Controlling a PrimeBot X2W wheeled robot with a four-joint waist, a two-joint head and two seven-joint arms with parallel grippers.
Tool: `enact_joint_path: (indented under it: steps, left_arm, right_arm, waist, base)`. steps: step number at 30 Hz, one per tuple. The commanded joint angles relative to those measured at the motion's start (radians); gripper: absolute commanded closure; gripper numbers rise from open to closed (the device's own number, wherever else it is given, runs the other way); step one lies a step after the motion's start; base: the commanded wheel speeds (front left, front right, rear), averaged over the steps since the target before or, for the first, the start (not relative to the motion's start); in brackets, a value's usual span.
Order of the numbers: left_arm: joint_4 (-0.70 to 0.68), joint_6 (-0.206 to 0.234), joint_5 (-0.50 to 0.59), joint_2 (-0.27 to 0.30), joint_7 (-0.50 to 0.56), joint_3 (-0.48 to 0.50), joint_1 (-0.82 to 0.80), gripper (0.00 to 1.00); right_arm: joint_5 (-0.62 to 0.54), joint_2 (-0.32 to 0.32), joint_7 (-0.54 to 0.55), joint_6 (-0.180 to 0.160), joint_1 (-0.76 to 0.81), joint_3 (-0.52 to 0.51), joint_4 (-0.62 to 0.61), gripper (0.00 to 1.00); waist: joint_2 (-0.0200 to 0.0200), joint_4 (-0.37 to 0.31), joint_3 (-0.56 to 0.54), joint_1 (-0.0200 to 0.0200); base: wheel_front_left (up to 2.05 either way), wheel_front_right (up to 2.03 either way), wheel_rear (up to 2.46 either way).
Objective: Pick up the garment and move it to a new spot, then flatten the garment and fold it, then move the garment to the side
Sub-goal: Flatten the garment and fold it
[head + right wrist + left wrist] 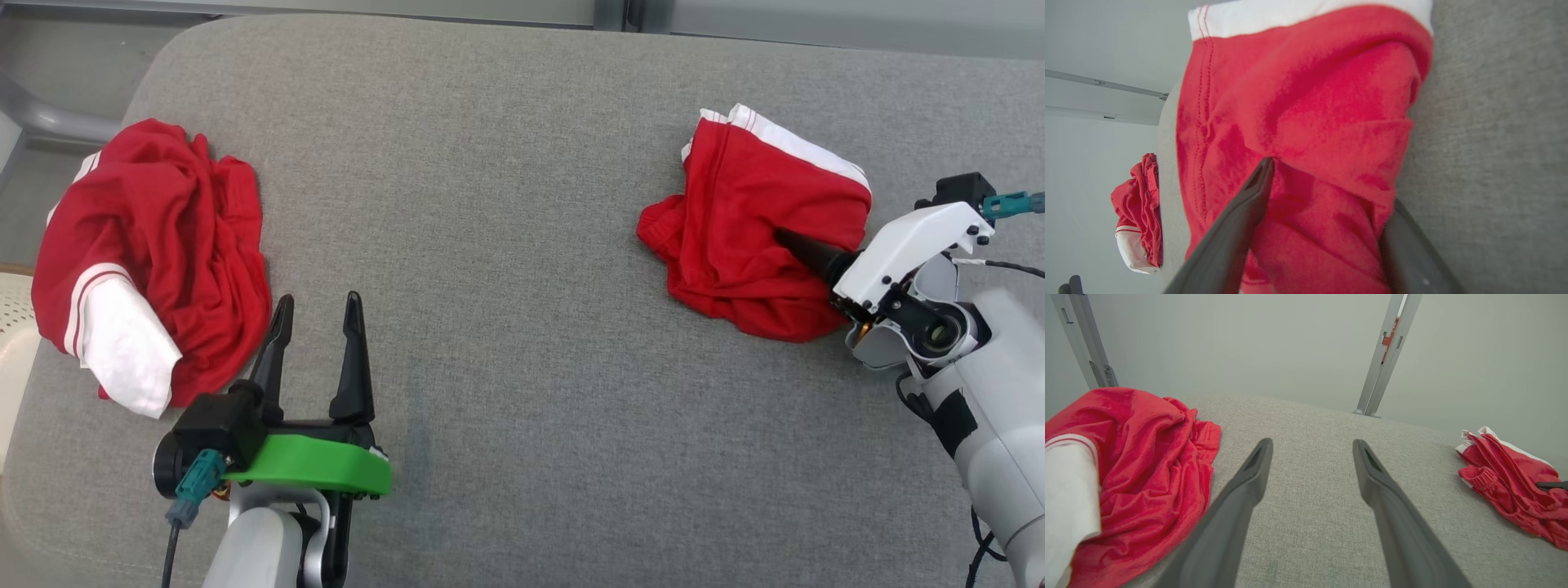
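Note:
A crumpled red garment (743, 212) with a white band lies at the right of the grey padded surface (506, 163). My right gripper (796, 249) reaches into it from the right, jaws open. In the right wrist view, one of the fingers (1249, 204) rests on top of the red garment (1310, 102) and the other dips under a fold, so cloth bulges between them. My left gripper (318, 300) stands open at the lower left with nothing between its fingers (1241, 494), just right of a second red and white heap (163, 245).
The second heap (1139, 457) lies near the surface's left edge, and the right garment (1506, 477) well to the right of it. A pale slatted object (12, 310) is beyond the left edge. Metal posts (1384, 363) stand behind the far edge.

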Motion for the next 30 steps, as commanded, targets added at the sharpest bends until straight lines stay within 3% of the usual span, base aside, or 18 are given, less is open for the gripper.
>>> enact_joint_path:
  steps: [1,2,3,10,30]
  left_arm:
    - [0.000,0.003,-0.005,0.002,0.000,0.002,-0.009,0.00]
    - [0.000,0.002,-0.002,0.002,0.000,0.002,-0.008,0.00]
    - [-0.001,0.000,0.000,0.002,0.000,0.000,-0.007,0.00]
    - [0.005,-0.008,0.007,0.002,0.000,-0.010,0.002,0.00]
    - [0.054,-0.045,0.059,0.002,0.000,-0.023,-0.022,0.00]
  right_arm:
    - [0.015,0.007,-0.005,0.000,0.037,0.009,-0.006,0.66]
    - [0.021,0.007,-0.014,0.000,0.039,0.012,-0.017,0.91]
    - [0.027,0.006,-0.026,0.000,0.042,0.017,-0.030,1.00]
    - [0.042,-0.024,-0.086,0.000,0.061,0.067,-0.108,1.00]
    - [0.108,-0.127,-0.140,0.000,0.100,0.235,-0.250,1.00]
  waist:
    - [0.0000,-0.003,-0.006,0.0000]
    - [0.0000,-0.006,-0.008,0.0000]
    - [0.0000,-0.011,-0.012,0.0000]
    - [0.0000,-0.075,-0.039,0.0000]
    - [0.0000,-0.383,-0.059,0.0000]
  base:
    - [0.00,0.00,0.00]
    - [0.00,0.00,0.00]
    - [0.00,0.00,0.00]
    - [0.00,0.00,0.00]
    - [0.00,0.00,0.00]
